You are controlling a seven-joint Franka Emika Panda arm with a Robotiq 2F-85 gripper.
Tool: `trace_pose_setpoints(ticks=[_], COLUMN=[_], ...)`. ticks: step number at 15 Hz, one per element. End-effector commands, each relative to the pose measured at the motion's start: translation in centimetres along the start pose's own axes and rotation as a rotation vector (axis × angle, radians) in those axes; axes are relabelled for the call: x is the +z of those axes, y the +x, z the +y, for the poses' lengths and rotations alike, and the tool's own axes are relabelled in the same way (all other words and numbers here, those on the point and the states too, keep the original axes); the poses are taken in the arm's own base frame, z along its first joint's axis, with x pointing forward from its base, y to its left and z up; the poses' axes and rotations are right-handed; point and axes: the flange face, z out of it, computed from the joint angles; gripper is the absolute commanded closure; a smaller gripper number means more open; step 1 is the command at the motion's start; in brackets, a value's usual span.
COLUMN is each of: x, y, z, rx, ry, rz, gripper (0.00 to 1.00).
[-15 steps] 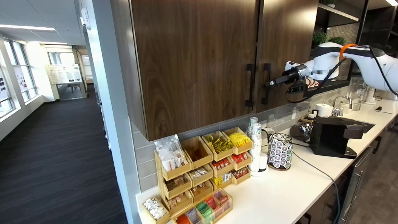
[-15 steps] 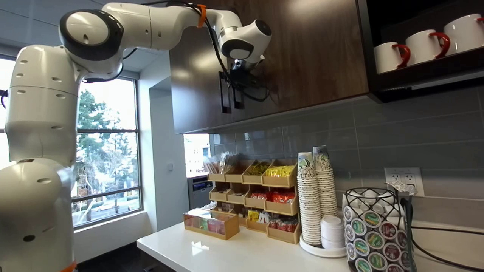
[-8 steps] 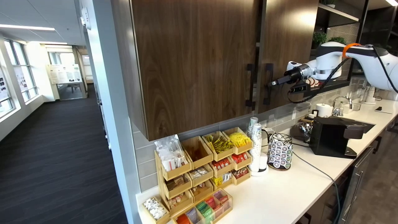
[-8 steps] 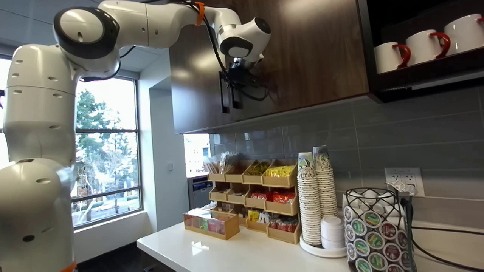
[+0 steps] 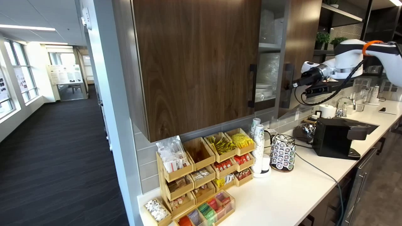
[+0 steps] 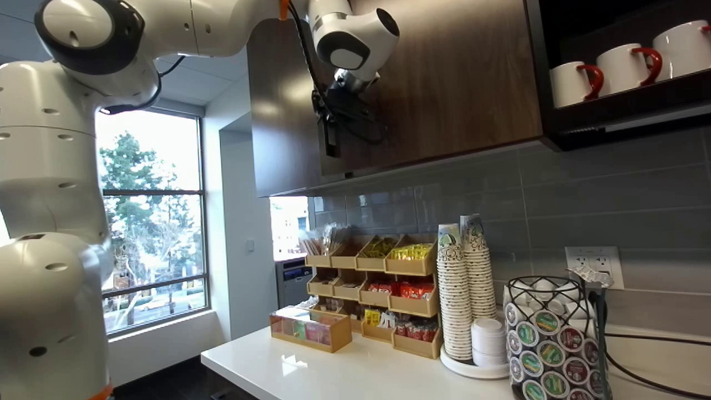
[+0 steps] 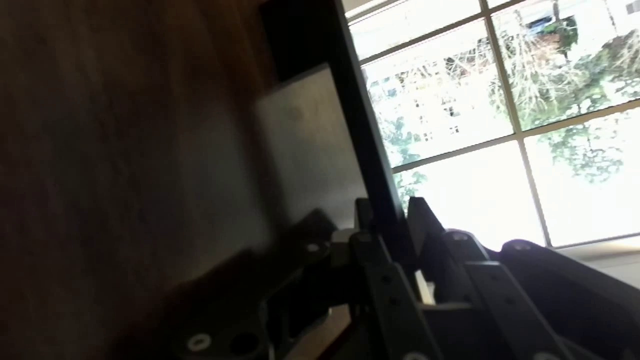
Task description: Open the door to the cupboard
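The door is a dark brown wood-grain panel, swung partly open from the cupboard. Its black bar handle runs along its left edge. The gap beside it shows the cupboard's white shelf and pale dishes inside. My gripper is at the handle's middle. In the wrist view my gripper has a finger on each side of the handle, closed around it. The door's dark face fills the left of that view. In an exterior view the door is behind my wrist, and the fingertips are hidden.
The twin panel's handle is left of the gap. Open shelving with mugs adjoins the cupboard. Below, the counter bears snack bins, cup stacks, a pod basket and a coffee machine.
The door has swung from almost closed to partly open, showing the shelves inside. My gripper and arm have moved back from the cupboard with the handle.
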Motion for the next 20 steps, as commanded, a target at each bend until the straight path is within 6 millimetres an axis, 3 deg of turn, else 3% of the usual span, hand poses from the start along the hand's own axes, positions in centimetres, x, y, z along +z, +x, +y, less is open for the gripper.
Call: trace_pose_setpoints(ticks=[1,8,11,20], x=[-2.4,-7.5,-9.3,-12.4], y=[-1.3,-3.8,-5.0,-6.3], z=[-5.0,-10.5,-11.7,-13.5], rx=[-0.01,0.0,0.027,0.045], ry=[0.084,0.096,0.089,0.047], rz=[-0.021,-0.106,-0.121,-0.138], gripper=[0.95,0.95,0.95,0.95])
